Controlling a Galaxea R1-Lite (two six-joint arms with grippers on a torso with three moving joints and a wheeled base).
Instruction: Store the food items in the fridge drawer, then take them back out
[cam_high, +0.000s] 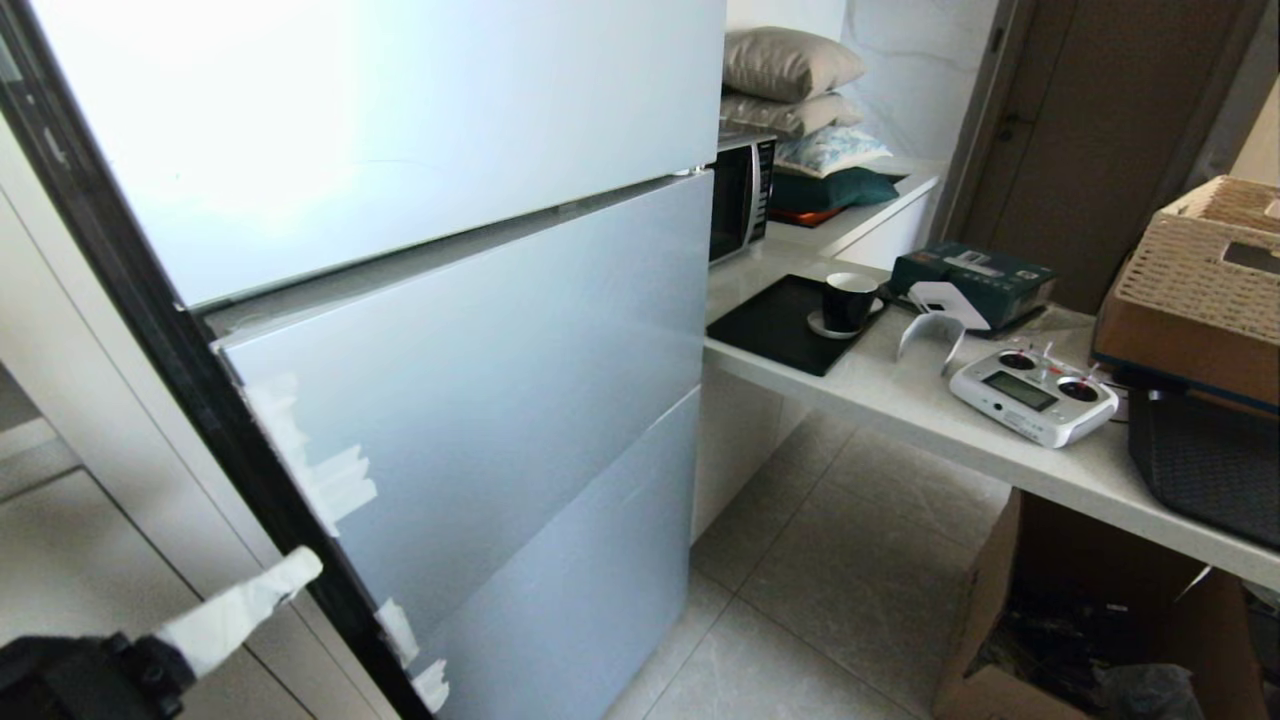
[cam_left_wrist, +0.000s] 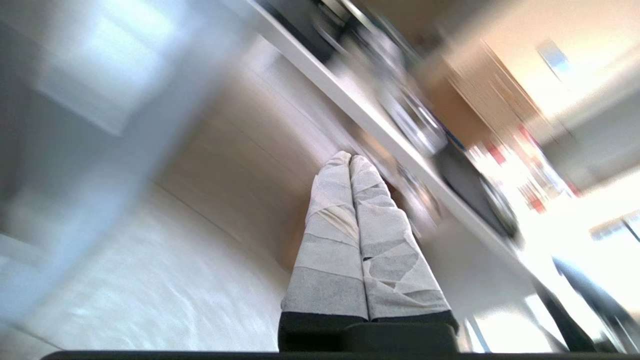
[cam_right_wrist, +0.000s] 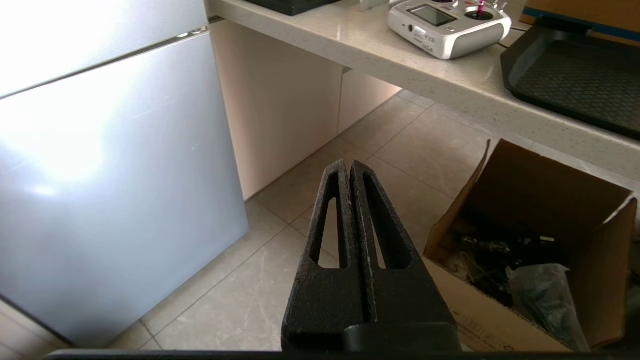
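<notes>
left gripper (cam_high: 300, 565): 7 o'clock of fridge (cam_high: 450, 300), fingers pressed together, empty | right gripper (cam_right_wrist: 349, 167): closed, empty, over floor beside box (cam_right_wrist: 540, 240)

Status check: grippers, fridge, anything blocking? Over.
Left gripper shut, empty, low beside fridge. Right gripper shut, empty, over floor. Middle fridge front slightly ajar, others closed; no food in sight. Cardboard box on floor, right of fridge.

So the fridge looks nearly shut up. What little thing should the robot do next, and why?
Probably bring the left end effector up to the edge of the middle fridge panel to pull it open. The middle panel is slightly ajar, no food or drawer shows, and the right end effector hangs shut over the floor.
</notes>
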